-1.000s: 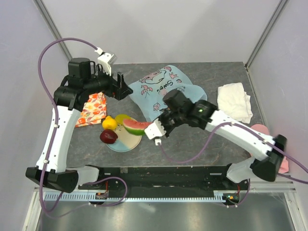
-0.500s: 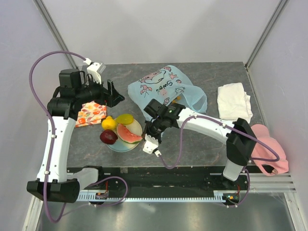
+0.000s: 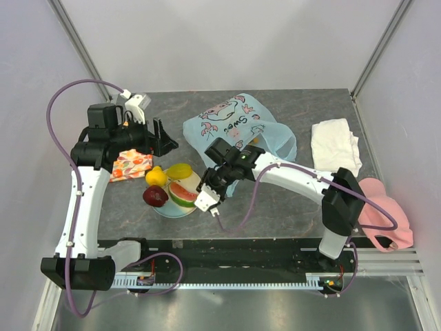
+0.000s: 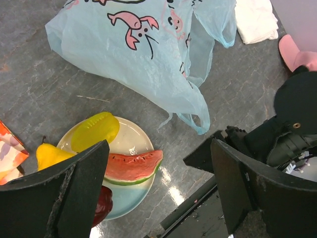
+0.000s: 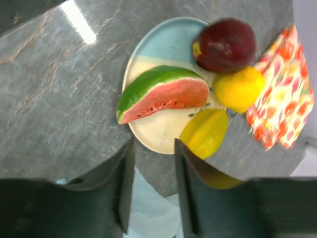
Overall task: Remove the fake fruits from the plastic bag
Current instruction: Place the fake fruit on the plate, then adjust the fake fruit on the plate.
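The light-blue plastic bag (image 3: 234, 127) (image 4: 148, 54) lies crumpled at the back centre of the table. Four fake fruits sit on or against the round plate (image 3: 180, 209) (image 5: 163, 42): a watermelon slice (image 3: 182, 194) (image 5: 163, 96) (image 4: 131, 166), a dark red apple (image 3: 156, 196) (image 5: 225, 44), a lemon (image 3: 156, 176) (image 5: 239, 89) and a yellow-green piece (image 3: 179, 170) (image 5: 204, 133). My right gripper (image 3: 201, 187) (image 5: 151, 148) hovers at the plate's right edge, open, with nothing between its fingers. My left gripper (image 3: 162, 138) (image 4: 159, 148) hangs wide open and empty above the table, left of the bag.
An orange-red patterned cloth (image 3: 131, 164) lies left of the plate. A folded white towel (image 3: 335, 146) sits at the right, and a pink object (image 3: 386, 214) at the near right edge. Walls close in the table on three sides.
My right gripper carried the watermelon slice from the bag to the plate and opened, leaving it there. The left arm drew back to the left, away from the bag.
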Available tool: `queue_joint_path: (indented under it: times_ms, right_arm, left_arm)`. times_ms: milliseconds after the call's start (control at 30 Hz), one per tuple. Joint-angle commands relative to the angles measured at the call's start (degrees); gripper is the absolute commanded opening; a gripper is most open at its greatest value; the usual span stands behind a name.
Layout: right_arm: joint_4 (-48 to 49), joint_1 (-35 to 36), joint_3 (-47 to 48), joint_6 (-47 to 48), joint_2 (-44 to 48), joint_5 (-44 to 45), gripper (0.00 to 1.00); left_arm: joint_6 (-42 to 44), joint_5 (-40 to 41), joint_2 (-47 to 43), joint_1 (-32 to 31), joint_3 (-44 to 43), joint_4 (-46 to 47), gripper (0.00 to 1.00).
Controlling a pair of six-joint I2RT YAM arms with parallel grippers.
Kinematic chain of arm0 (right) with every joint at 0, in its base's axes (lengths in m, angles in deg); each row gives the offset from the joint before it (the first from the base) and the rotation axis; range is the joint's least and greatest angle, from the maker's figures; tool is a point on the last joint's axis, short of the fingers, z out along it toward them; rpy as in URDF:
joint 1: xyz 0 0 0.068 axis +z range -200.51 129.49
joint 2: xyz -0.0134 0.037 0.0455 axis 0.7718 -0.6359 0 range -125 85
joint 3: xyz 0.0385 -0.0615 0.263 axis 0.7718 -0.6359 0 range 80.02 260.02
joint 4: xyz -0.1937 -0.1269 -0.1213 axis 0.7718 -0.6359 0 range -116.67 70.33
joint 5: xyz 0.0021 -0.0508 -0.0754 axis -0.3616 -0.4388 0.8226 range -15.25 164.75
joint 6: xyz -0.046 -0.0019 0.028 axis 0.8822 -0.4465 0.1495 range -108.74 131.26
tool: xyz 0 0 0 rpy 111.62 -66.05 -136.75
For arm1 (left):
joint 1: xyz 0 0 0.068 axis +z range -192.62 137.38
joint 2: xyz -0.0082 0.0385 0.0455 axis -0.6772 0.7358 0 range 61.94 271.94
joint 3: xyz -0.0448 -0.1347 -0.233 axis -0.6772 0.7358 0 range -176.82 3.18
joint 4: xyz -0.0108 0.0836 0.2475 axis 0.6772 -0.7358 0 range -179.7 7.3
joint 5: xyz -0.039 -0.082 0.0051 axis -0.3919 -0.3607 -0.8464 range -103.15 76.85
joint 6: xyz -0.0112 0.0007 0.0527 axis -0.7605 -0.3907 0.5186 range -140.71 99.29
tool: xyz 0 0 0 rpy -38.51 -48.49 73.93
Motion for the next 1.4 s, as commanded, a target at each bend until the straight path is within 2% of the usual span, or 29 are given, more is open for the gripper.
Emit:
queue_joint_path:
  times_ms: [0, 33, 67, 100, 133, 233, 367, 567, 600, 733, 833, 867, 933, 1133, 1200, 1233, 1367]
  right_arm:
    - [8.86, -0.09, 2.36, -28.12, 1.85, -1.57, 0.5]
    - [9.31, -0.09, 4.63, -38.17, 0.02, -1.48, 0.55]
    - [9.58, 0.08, 5.87, -42.89, -1.04, -1.31, 0.58]
    - [10.36, 0.08, 7.01, -47.2, -2.18, -1.31, 0.65]
    - [10.37, 0.26, 9.2, -54.9, -4.37, -1.31, 0.65]
    - [11.42, 0.78, 12.63, -67.75, -8.68, 0.62, 0.6]
    - [12.83, 1.31, 15.2, -78.76, -12.74, 6.24, 0.59]
    - [12.13, 1.93, 15.37, -88.63, -16.52, 13.98, 0.65]
    - [11.69, 1.93, 15.9, -90.12, -17.57, 14.16, 0.71]
    - [11.51, 2.54, 16.34, -91.1, -18.89, 15.57, 0.82]
    - [11.6, 2.98, 16.43, -91.1, -20.04, 16.01, 0.83]
    - [11.51, 3.16, 16.52, -91.01, -20.3, 16.01, 0.86]
    - [11.51, 3.6, 16.52, -90.22, -21.09, 16.36, 0.98]
    - [11.51, 4.04, 16.52, -89.34, -23.37, 18.55, 0.97]
    - [11.51, 4.04, 16.43, -89.34, -23.82, 20.13, 0.9]
    - [11.69, 4.04, 16.34, -89.69, -23.9, 20.66, 0.82]
    - [11.51, 4.13, 15.21, -89.34, -22.86, 23.48, 0.63]
  left_arm:
    - [-1.66, -2.47, -0.37, 0.29, -0.11, 2.0, 0.91]
    - [-1.66, -2.38, 0.15, 0.29, -0.29, 2.09, 0.91]
    - [-1.75, -2.29, 0.33, 0.29, -0.38, 2.17, 0.91]
    - [-1.83, -2.29, 0.51, 0.29, -0.46, 2.18, 0.91]
    - [-1.92, -2.38, 0.77, 0.29, -0.55, 2.44, 0.91]
    - [-2.36, -2.82, 1.12, 0.38, -0.47, 2.79, 0.91]
    - [-2.71, -3.17, 0.95, 0.46, -0.55, 2.97, 0.91]
    - [-2.71, -3.0, -0.37, 1.17, 0.24, 2.97, 0.91]
    - [-2.71, -3.08, -0.8, 1.26, 0.67, 3.05, 0.91]
    - [-2.8, -3.43, -1.42, 1.17, 1.47, 3.05, 0.91]
    - [-2.8, -3.52, -1.25, 1.26, 1.56, 3.14, 0.91]
    - [-2.8, -3.61, -1.25, 1.26, 1.56, 3.14, 0.91]
    - [-2.98, -3.52, -1.07, 1.26, 1.56, 3.4, 0.91]
    - [-3.24, -3.87, -0.9, 2.84, 1.91, 3.76, 0.91]
    - [-3.33, -3.88, -0.9, 2.93, 2.0, 3.76, 0.91]
    - [-3.33, -3.96, -0.98, 3.01, 2.0, 3.76, 0.91]
    - [-3.33, -4.31, -0.9, 3.1, 1.82, 3.85, 0.91]
